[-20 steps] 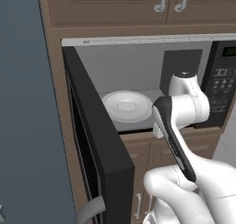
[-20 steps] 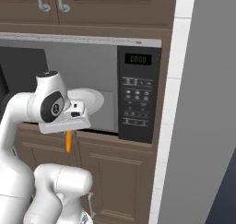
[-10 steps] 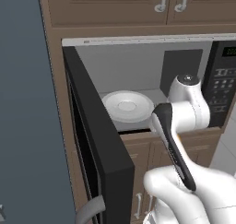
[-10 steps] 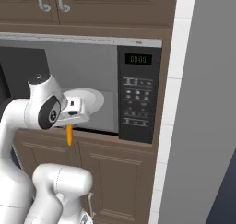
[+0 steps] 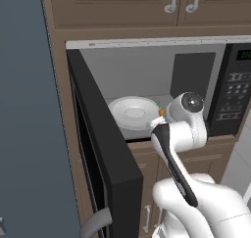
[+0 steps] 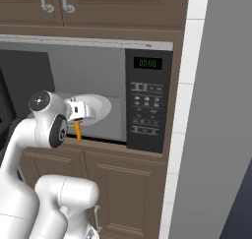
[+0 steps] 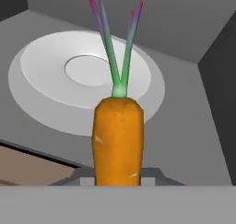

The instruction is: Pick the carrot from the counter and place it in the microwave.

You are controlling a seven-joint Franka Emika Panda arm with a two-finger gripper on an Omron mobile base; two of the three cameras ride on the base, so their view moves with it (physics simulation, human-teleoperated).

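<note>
While the microwave (image 6: 98, 105) stood with its black door (image 5: 100, 149) swung wide, the gripper (image 6: 78, 116) sat at the mouth of the cavity, jaws pinching the carrot (image 6: 78, 131) at its thick end. In the right base view the orange taper hung straight down below the hand, just in front of the cavity's lower edge; that upright hold probably kept the root clear of the sill as it went in. From the hand view the carrot (image 7: 118, 140) looked smooth and blunt-shouldered, with thin green stalks fanning toward the plate (image 7: 87, 80). That plate was a white, glossy disc with a shallow round centre, resting on the matte grey floor. Whether the carrot's tip had crossed the threshold was hard to judge from these angles.
</note>
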